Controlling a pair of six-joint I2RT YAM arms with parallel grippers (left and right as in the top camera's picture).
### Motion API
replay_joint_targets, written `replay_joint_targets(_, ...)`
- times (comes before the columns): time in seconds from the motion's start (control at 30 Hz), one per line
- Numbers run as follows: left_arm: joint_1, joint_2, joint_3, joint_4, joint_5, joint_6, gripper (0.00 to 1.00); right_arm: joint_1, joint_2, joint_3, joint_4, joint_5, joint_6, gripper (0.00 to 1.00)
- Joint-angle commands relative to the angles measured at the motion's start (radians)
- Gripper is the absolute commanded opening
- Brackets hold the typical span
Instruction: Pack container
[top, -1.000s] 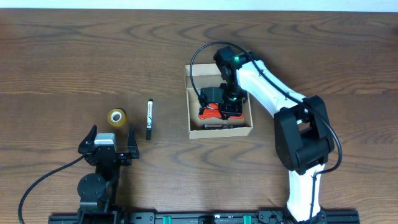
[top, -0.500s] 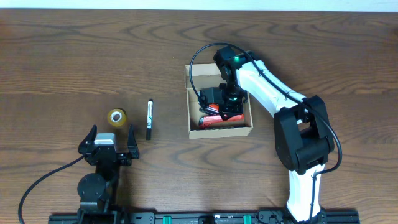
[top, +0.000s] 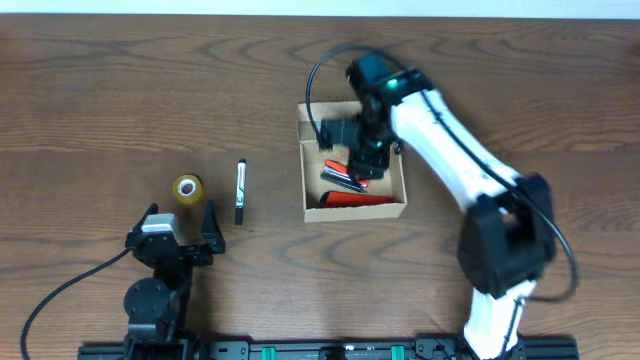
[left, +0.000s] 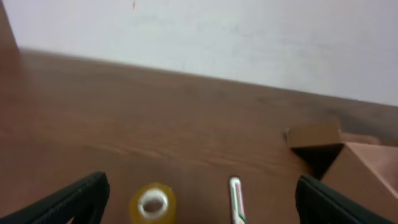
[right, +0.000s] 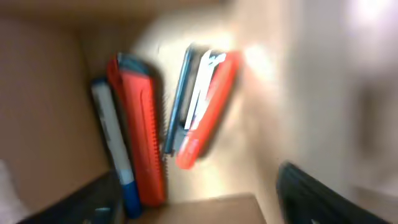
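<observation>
Tan cardboard box (top: 355, 210) is sitting mid-bench (top: 100, 100) holding red items (right: 140, 137), while the right claw (top: 362, 158) is hovering above it, spread and empty, likely releasing; next, the black marker (top: 240, 192) lying left of it is probably needing a grasp.

Even bright light, right wrist view heavily motion-blurred (left wrist soft).

You're at a robot test bench, most likely a lab.
Two robot arms reach away from you over the work surface. The black arm (top: 152, 298) at near left and the white arm (top: 440, 150) at near right rise from a metal rail (top: 300, 350) along the near edge of a dark wood-grain table (top: 120, 90). A bare white wall (left: 249, 37) closes the far side.
</observation>
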Motion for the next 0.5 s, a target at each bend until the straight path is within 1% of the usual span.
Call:
replay_joint_targets(0.0,0.004,0.024,0.064,-0.135,0.007,-0.113,0.95,-0.056,-0.124,0.068,0.002,-0.021,0.157,0.88)
replay_joint_targets(0.03,0.004,0.047,0.083,-0.164,0.007,-0.112,0.95,-0.078,-0.143,0.069,0.002,-0.023,0.179,0.89)
replay_joint_targets(0.1,0.004,0.119,0.129,-0.204,0.007,-0.112,0.96,-0.13,-0.179,0.069,-0.003,-0.021,0.24,0.98)
replay_joint_targets(0.13,0.004,0.157,0.149,-0.216,0.008,-0.112,0.96,-0.151,-0.192,0.069,-0.007,-0.021,0.265,0.99)
replay_joint_targets(0.3,0.004,0.487,0.327,-0.317,0.008,-0.111,0.95,-0.308,-0.252,0.069,-0.013,-0.021,0.323,0.99)
replay_joint_targets(0.4,0.004,0.752,0.502,-0.44,0.016,-0.106,0.95,-0.414,-0.262,0.069,0.005,-0.021,0.386,0.99)
replay_joint_targets(0.47,0.004,0.896,0.616,-0.522,0.035,-0.07,0.95,-0.472,-0.261,0.069,0.008,-0.021,0.429,0.99)
